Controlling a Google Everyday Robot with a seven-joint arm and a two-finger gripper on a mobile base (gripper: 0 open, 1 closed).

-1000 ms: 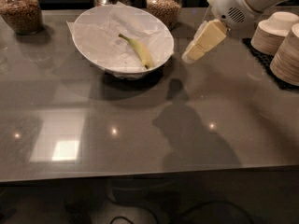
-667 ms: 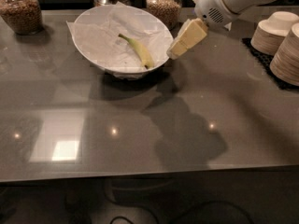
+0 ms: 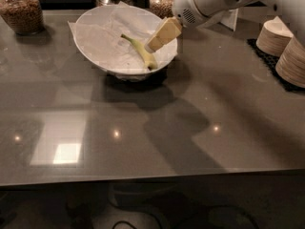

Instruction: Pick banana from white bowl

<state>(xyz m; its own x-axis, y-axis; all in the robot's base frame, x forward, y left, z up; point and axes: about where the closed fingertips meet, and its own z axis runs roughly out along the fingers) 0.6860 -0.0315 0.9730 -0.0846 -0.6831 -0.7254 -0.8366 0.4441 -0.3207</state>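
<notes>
The banana (image 3: 141,52) is slim and yellow-green with a darker stem pointing to the upper left. It lies inside the white bowl (image 3: 95,44), towards its right side, on crinkled white paper. The bowl stands on a dark base at the back of the grey table. My gripper (image 3: 156,43) comes in from the upper right on a white arm. Its pale yellow fingers hang over the bowl's right rim, just right of and above the banana's middle. It holds nothing.
Stacks of beige paper bowls (image 3: 286,49) stand on a black mat at the right edge. Glass jars of brown food stand at the back: one at the far left (image 3: 21,11), two behind the bowl (image 3: 162,1). The grey table (image 3: 152,128) reflects ceiling lights.
My gripper has moved left, from beside the bowl's right side to over its right rim, close to the banana. The banana and bowl have not moved.
</notes>
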